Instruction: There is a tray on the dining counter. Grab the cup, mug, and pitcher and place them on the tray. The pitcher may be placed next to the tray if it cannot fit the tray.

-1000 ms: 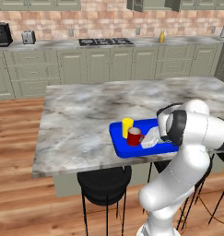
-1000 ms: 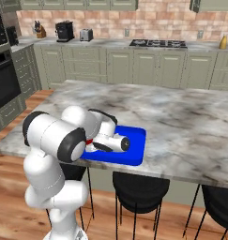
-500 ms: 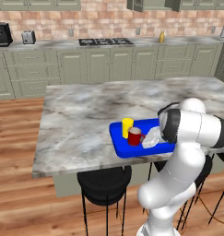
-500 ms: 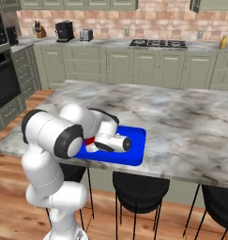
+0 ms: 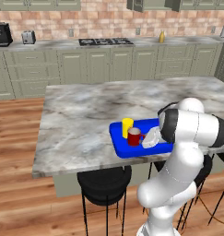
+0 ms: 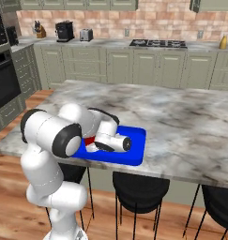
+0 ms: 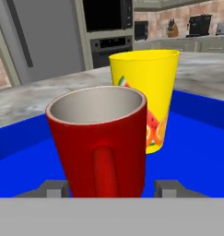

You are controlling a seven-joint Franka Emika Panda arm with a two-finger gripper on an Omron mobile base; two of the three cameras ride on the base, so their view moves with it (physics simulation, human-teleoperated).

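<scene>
Right up close in the hand view, the gripper has its two grey fingertips spread, one either side of the mug, not pinching it: released. One mug, squat and glossy red with a pale grey inside, handle facing the camera, standing upright at centre frame on the tray. Just behind it, upper centre, one cup: bright yellow, no handle, printed with watermelon and orange slices, no lettering to read. Both stand on the one bright blue tray, low rim, rounded corners. From the left base view, the tray lies right of centre near the front edge of the dining counter. Far back, upper right, one small mustard pitcher stands on the wall counter.
</scene>
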